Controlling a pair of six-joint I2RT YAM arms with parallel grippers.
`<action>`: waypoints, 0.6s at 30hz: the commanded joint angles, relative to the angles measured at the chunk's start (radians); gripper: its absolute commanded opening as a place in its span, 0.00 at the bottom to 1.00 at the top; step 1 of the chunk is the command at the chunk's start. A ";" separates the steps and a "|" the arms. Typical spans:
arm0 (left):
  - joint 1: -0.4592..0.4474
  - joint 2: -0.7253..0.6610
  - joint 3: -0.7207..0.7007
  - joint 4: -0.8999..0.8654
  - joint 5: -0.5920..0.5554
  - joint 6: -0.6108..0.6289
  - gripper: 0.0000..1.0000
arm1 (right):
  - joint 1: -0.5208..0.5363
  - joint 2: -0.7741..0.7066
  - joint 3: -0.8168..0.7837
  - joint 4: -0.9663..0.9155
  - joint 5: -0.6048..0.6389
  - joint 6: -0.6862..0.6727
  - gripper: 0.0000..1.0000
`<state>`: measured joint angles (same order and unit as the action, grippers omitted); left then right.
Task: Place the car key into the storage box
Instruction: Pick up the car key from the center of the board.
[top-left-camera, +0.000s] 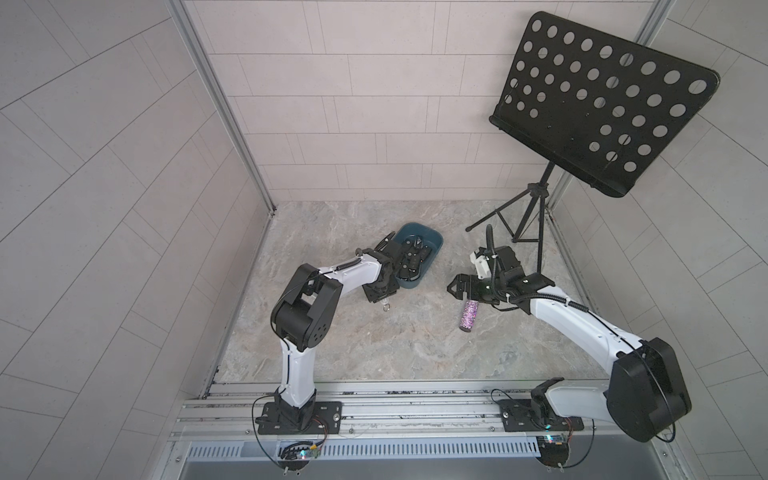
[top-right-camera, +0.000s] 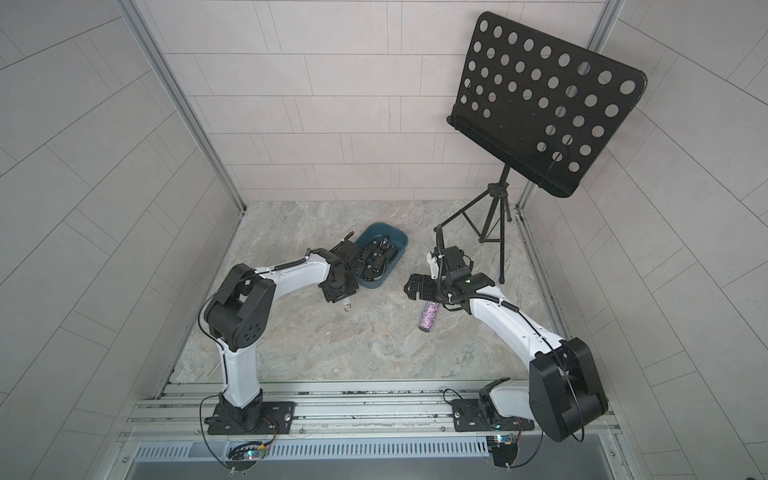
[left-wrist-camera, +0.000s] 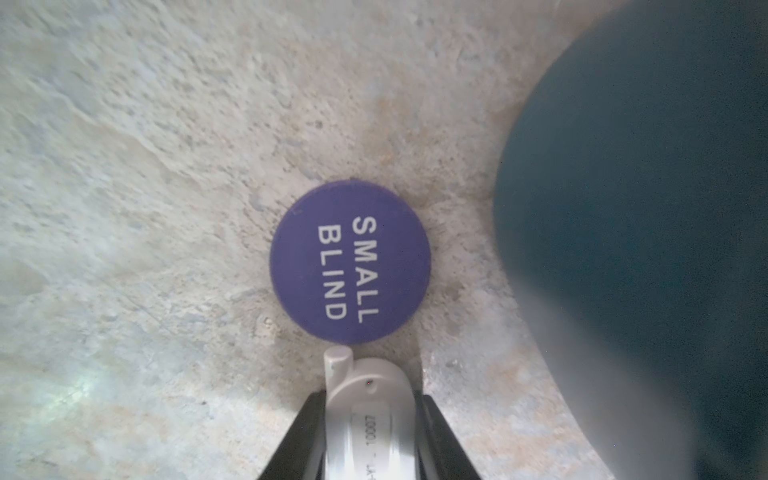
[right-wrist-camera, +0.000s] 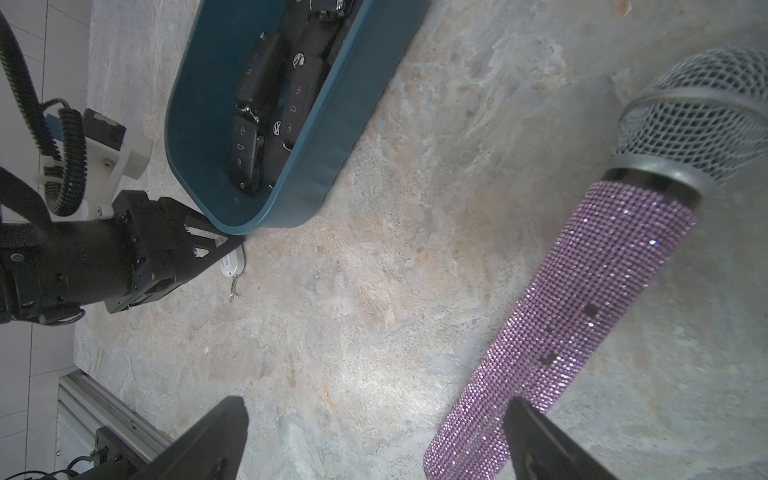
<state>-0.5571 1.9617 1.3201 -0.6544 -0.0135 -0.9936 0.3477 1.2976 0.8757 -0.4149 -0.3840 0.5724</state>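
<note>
The left gripper is pinching a white key between its narrowed fingers, just beside the box, at the rounded end nearest the robot. The key is sitting outside the box, low over the table; whether it is resting on the table cannot be told. Its metal ring is trailing from it on the side away from the box, and it is showing in both top views under the left gripper. In the left wrist view the key is pointing at a purple chip reading SMALL BLIND, which is lying flat on the table just beside the box.

Several black keys are lying inside the box.

The right gripper is hovering with its jaws spread wide and holding nothing, well apart from the box on the robot's right. A glittery purple mic is lying on the table below it, with one fingertip over the handle.

A black music stand is standing beyond the box, in the far right corner.
</note>
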 joint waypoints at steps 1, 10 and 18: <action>-0.001 -0.040 -0.017 -0.030 -0.042 0.029 0.33 | -0.003 0.003 -0.002 -0.004 0.017 -0.006 1.00; 0.018 -0.177 -0.039 -0.046 -0.071 0.138 0.33 | -0.004 0.004 0.005 -0.005 0.049 0.011 1.00; 0.038 -0.242 -0.016 -0.026 -0.055 0.226 0.33 | -0.004 0.015 0.040 -0.034 0.072 0.012 1.00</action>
<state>-0.5274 1.7489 1.2896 -0.6712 -0.0490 -0.8276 0.3466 1.3075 0.8879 -0.4210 -0.3428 0.5781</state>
